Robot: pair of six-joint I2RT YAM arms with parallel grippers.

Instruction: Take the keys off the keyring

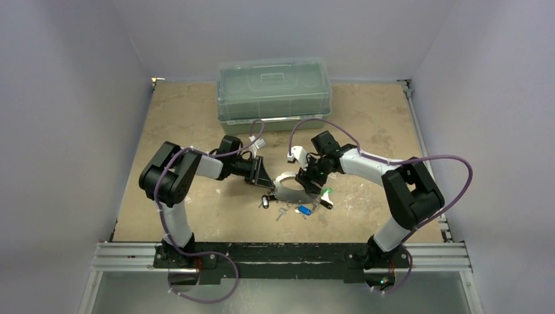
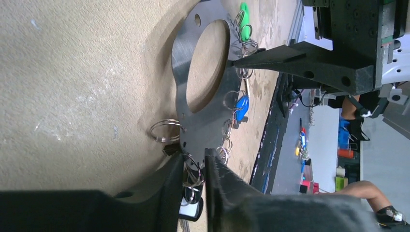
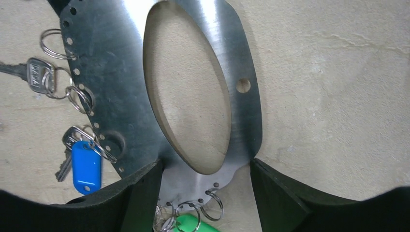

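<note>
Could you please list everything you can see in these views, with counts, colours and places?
keyring: one, grey flat metal plate with an oval hole, lying mid-table.
split rings: several, silver, through small holes along the keyring's edge.
keys: several, silver, hanging on split rings.
blue tag: one, on a ring beside a key.
green tag: one, at the keyring's end.
lidded box: one, clear greenish, at the table's far side.
table: one, tan.
left end effector: one, black, fingers straddling the keyring's edge and a ring.
right end effector: one, black, fingers either side of the keyring's green-tag end.
</note>
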